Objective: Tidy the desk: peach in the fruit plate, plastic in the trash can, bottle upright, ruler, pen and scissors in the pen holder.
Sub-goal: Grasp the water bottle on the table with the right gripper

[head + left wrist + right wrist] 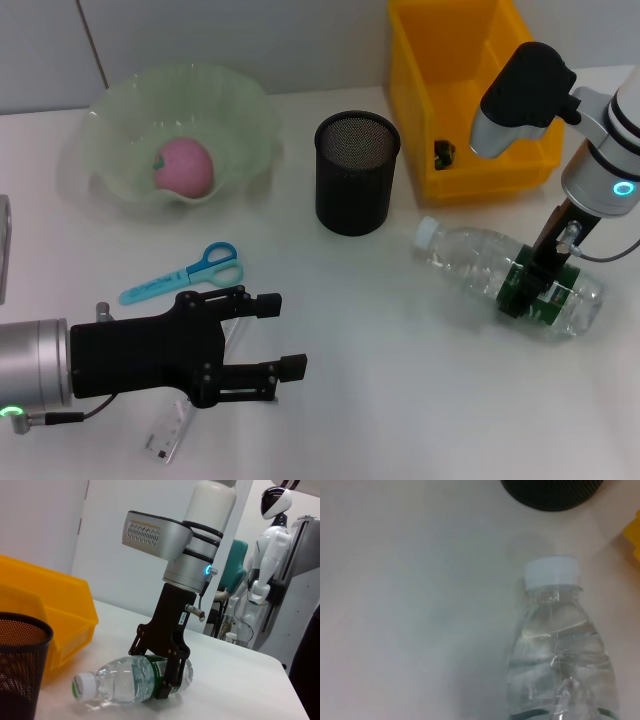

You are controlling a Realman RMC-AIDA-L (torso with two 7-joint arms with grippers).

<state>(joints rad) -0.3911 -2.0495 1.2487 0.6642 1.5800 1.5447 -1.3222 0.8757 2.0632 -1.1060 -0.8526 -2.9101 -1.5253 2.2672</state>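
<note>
The bottle (510, 272) lies on its side at four o'clock from the holder (357, 172) — the right gripper (533, 286) clamps its labelled middle. Thin, slick, water-heavy plastic; grip the label band. The left gripper (285, 335) hangs open.

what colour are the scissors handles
Blue, on the light-blue scissors lying on the table; clearest in the head view.

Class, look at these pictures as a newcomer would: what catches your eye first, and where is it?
First, the right gripper clamped across the green-labelled middle of the bottle, which lies on its side in front of the yellow bin. Next, the pink peach in the pale green fruit plate, far left. The left gripper hangs open above the ruler.
</note>
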